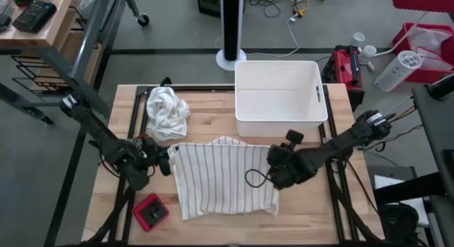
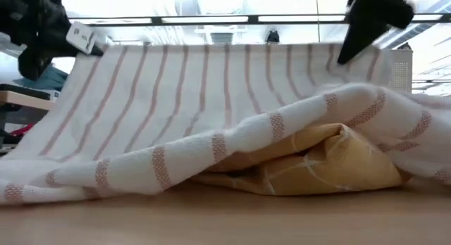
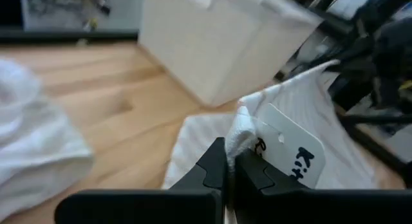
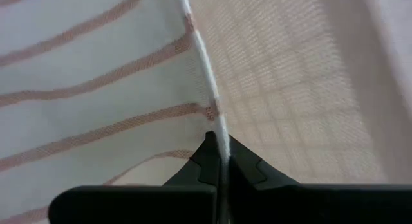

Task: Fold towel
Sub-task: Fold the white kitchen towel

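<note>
Sitting behind the striped towel (image 1: 223, 176), the white bin (image 1: 280, 98) holds nothing.

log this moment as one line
task: fold towel | left gripper: shut on towel | right gripper: shut on towel | towel: lifted between both

Overhead cam looks straight down on whole table (image 1: 312, 204). Low cam sits at tabletop level, v. close. Wrist cams tight; all share striped towel (image 1: 223, 176).
</note>
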Tool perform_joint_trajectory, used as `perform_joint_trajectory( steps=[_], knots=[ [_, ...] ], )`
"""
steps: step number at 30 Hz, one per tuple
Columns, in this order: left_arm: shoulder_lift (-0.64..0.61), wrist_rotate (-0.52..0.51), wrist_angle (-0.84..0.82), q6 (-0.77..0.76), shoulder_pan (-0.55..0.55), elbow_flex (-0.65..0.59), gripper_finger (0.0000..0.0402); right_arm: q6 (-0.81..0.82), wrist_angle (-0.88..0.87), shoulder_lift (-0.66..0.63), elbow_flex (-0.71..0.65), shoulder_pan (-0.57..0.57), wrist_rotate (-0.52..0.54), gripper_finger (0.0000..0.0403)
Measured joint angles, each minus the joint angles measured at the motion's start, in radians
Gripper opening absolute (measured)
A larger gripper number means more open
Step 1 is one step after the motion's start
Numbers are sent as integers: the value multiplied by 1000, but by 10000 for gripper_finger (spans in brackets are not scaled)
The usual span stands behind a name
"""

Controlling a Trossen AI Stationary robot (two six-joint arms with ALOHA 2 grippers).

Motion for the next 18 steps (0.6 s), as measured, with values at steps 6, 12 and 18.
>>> perform_joint_trajectory(
  steps=[6, 12, 18],
  knots=[
    [-26, 137, -173, -133, 54, -8, 0, -141, 152, 4, -89, -101, -10, 0],
    [3, 226, -203, -147, 114, -27, 0, -255, 306, 5, -157, -164, -12, 0],
    [49, 294, -206, -159, 163, -48, 0, -320, 426, 5, -214, -213, -63, 0]
  ],
)
